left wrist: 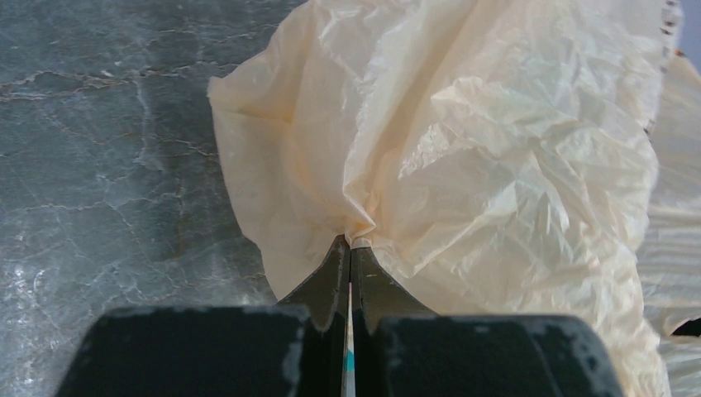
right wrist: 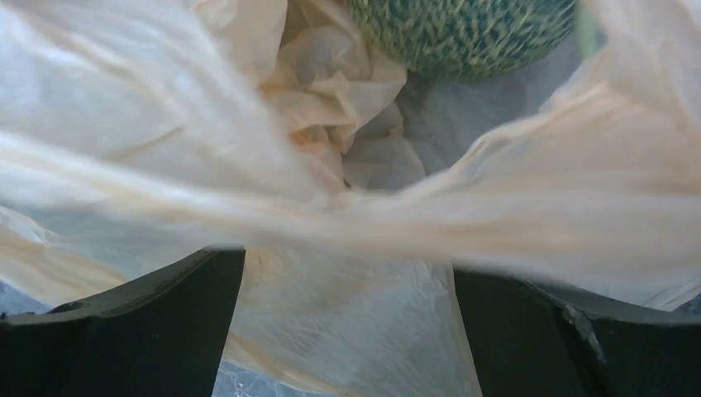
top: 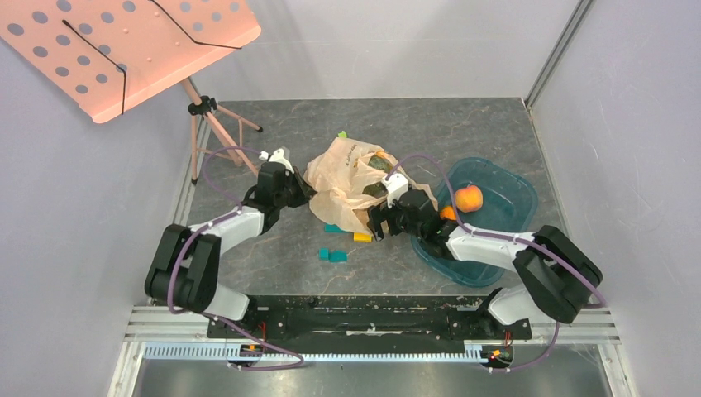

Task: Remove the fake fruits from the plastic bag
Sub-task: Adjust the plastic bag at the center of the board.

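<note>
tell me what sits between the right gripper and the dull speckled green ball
Crumpled folds of the thin translucent peach plastic bag lie between the open right gripper and the speckled green ball, seen in the right wrist view.

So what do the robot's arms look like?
Two matching arms, left arm and right arm: chunky black joints joined by white tubes. A thin purple cable loops along each one. The left gripper and right gripper have flat black fingers, scuffed pale at the edges.
</note>
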Available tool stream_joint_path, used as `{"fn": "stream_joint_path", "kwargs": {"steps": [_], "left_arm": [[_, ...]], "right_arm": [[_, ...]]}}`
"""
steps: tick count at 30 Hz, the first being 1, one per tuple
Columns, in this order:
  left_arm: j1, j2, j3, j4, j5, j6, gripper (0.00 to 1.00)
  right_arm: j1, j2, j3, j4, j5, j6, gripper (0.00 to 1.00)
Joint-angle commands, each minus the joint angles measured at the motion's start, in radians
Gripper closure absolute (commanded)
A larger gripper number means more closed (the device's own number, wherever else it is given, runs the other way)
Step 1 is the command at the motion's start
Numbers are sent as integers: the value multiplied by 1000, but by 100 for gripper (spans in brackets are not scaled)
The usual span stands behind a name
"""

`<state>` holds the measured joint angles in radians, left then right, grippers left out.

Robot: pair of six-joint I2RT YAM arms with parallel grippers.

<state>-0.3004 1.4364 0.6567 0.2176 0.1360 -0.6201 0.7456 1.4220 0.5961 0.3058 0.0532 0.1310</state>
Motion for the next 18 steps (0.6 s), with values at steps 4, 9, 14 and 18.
{"fn": "stream_joint_path", "kwargs": {"steps": [4,9,14,18], "left_arm": [[39,146,24,73,8,-40,98],[53,202,34,96,31,-27,98],[60,214,30,111,33,-23,98],[64,204,29,115,33,-21,98]], "right_arm": [[72,98,40,-26,56,20,4],[89,4,52,-90,102,9,4],[89,-161,95,-188,174,1,2],[87,-259,145,-266,270,13,2]]}}
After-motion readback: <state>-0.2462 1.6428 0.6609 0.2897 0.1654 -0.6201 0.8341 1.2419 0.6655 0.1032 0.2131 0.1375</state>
